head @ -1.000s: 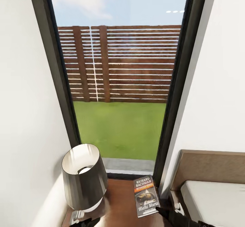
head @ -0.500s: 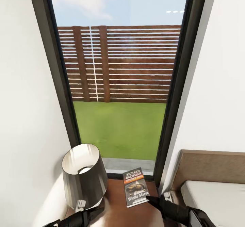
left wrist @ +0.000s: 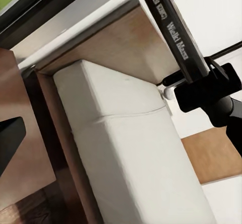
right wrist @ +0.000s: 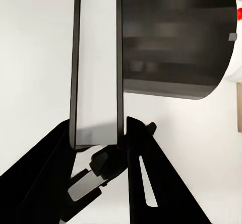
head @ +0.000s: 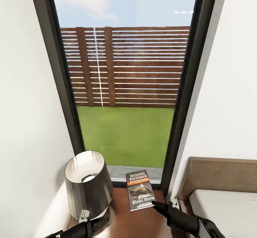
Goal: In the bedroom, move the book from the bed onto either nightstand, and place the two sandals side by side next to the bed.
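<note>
The book (head: 140, 190) is clamped by its lower edge between the fingers of the right tool (head: 156, 204), as is seen in the right wrist view, where the pale page edge (right wrist: 97, 83) stands between the two dark fingers (right wrist: 143, 183). It is held above the reddish-brown nightstand (head: 142, 223), cover facing the head camera, between the lamp (head: 87, 184) and the headboard of the bed (head: 221, 177); whether its far end touches the window frame cannot be told. The left tool (head: 98, 223) is seen low beside the lamp base, and its opening cannot be judged from these views. The step in hand is judged to be the setting down of the book. It would best be lowered and tilted flat before release, so that it is not dropped on edge and toppled against the glass or the lamp. A spot on the free wood between lamp and bed should be chosen, well in from the edge. The fingers should be opened only once the cover is resting on the wood, and the arm drawn back without brushing the lampshade. The sandals are judged to be left for afterwards.
</note>
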Robot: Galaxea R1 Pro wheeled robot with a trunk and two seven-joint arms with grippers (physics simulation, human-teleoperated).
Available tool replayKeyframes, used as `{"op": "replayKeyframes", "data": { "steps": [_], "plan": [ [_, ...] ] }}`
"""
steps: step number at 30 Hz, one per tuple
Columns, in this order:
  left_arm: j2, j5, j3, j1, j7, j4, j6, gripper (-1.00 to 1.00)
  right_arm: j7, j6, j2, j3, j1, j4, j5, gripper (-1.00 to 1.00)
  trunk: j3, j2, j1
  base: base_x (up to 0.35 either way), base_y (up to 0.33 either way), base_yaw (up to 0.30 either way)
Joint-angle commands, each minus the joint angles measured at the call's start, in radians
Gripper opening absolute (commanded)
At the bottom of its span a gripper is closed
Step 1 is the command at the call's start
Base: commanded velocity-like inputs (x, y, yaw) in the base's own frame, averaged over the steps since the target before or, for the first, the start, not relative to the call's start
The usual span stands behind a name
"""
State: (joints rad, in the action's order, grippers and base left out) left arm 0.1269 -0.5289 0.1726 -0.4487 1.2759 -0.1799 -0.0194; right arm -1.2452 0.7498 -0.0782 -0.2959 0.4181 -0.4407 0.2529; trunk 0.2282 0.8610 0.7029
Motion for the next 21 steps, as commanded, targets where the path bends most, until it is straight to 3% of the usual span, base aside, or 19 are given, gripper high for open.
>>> {"op": "replayKeyframes", "data": {
  "steps": [1,7,21],
  "plan": [
    [0.001,-0.009,0.008,-0.001,0.002,0.0,-0.002,1.0,-0.003,0.006,0.0,-0.002,0.001,0.0,0.002,-1.0,0.001,0.001,0.0,0.0,0.0,0.0],
    [0.002,-0.009,0.008,-0.001,0.002,0.0,-0.004,1.0,-0.004,0.005,0.001,-0.001,0.001,0.002,0.001,-1.0,0.001,0.001,0.0,0.0,0.0,0.0],
    [0.0,-0.008,0.01,-0.001,-0.002,0.0,-0.005,1.0,-0.002,-0.001,0.002,-0.001,0.001,0.005,0.0,-1.0,0.045,0.099,0.054,0.0,0.0,0.0]
  ]
}}
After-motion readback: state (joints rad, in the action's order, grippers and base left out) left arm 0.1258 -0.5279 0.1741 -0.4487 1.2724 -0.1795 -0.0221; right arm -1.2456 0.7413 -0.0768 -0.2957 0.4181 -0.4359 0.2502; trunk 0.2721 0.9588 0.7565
